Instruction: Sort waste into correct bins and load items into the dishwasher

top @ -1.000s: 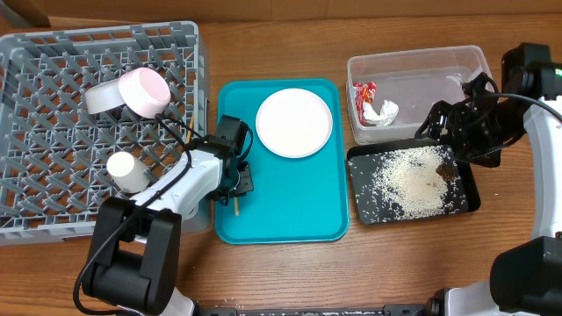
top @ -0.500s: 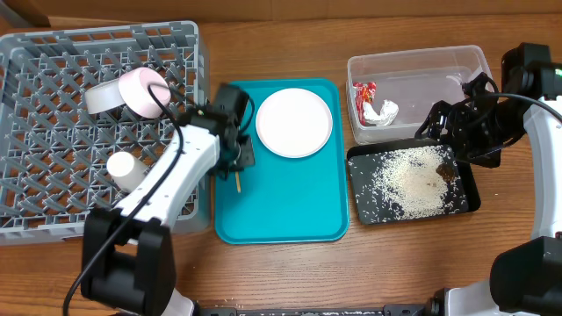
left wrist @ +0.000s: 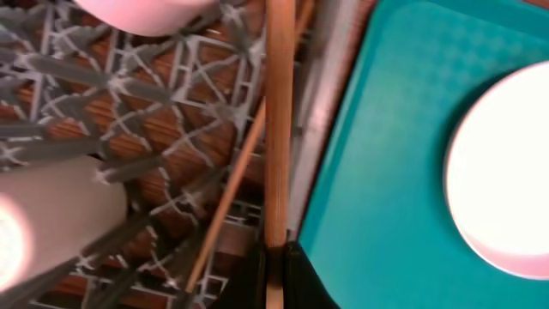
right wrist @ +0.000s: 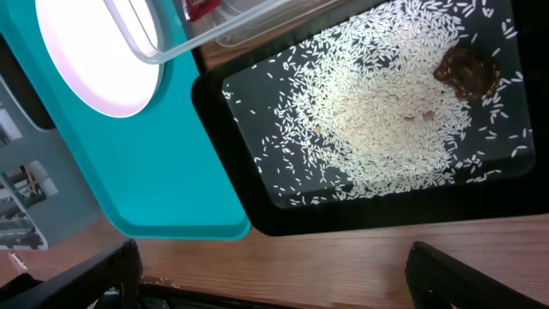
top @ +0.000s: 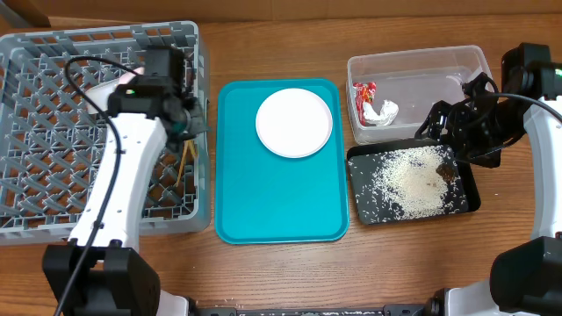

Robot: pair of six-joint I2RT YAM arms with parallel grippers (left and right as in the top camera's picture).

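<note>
My left gripper (top: 180, 127) is over the right side of the grey dish rack (top: 53, 189) and is shut on a wooden chopstick (left wrist: 276, 129). The second chopstick (left wrist: 225, 202) slants across the rack's lattice beside it. Both show below the gripper in the overhead view (top: 185, 162). The pink bowl (left wrist: 146, 10) and white cup (left wrist: 43, 223) are in the rack. The white plate (top: 294, 122) sits on the teal tray (top: 277, 206). My right gripper (right wrist: 274, 283) is open and empty above the black tray (top: 361, 213), which holds rice (top: 404, 183) and a brown scrap (top: 445, 172).
The clear tub (top: 421, 63) at the back right holds the red wrapper (top: 363, 91) and white tissue (top: 384, 111). My left arm hides most of the rack's contents in the overhead view. Bare wooden table runs along the front edge.
My left arm has lifted one chopstick off the teal tray and carried it up and to the left over the dish rack. The right arm has not moved.
</note>
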